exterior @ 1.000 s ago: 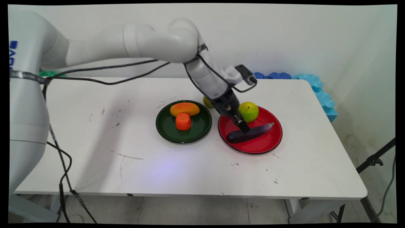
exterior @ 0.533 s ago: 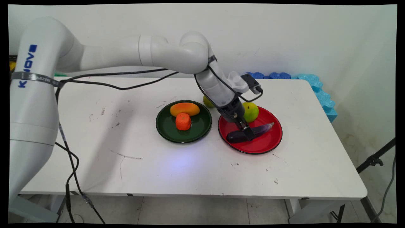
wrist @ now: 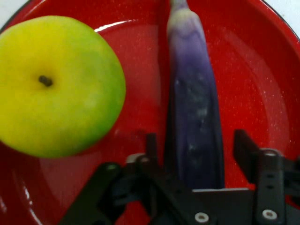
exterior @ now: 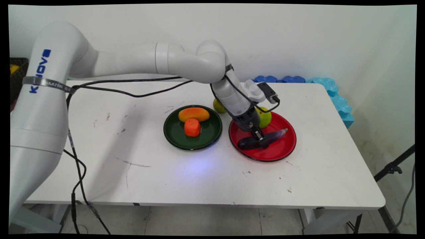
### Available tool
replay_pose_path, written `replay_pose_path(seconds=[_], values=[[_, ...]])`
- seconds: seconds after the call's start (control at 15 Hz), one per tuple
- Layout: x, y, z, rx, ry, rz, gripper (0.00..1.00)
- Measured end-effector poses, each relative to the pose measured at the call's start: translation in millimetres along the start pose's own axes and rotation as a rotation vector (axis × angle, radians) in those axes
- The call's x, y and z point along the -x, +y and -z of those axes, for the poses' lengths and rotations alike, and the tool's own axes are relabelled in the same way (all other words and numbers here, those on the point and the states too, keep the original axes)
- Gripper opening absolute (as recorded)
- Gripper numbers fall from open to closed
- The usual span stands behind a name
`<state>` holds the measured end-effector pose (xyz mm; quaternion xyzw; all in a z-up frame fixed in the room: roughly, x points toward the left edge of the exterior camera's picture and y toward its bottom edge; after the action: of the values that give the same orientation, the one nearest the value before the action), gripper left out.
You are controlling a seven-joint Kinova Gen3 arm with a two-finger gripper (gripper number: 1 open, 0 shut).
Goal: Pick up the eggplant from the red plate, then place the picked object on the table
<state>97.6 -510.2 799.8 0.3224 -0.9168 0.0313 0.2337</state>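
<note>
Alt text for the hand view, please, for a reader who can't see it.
The open gripper straddles a purple eggplant lying on a red plate, one finger on each side of it. A yellow-green apple sits on the same plate, beside the eggplant.

The claw (exterior: 262, 142) sat low over the purple eggplant (exterior: 262, 139) on the red plate (exterior: 280, 152) — a green apple (exterior: 265, 118) just behind (partly hidden).

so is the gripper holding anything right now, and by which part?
Nothing held yet. The gripper is open, its fingers straddling the thick end of the purple eggplant, which lies on the red plate beside the green apple.
</note>
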Motion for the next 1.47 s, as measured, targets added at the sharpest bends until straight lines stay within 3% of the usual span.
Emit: replay_pose_path(seconds=[0.67, 1.07, 1.47], values=[[-19, 15, 2, 0.023, 0.037, -0.050, 0.00], [-43, 37, 67, 0.009, 0.072, -0.089, 0.00], [-21, 69, 142, 0.036, 0.047, -0.135, 0.00]])
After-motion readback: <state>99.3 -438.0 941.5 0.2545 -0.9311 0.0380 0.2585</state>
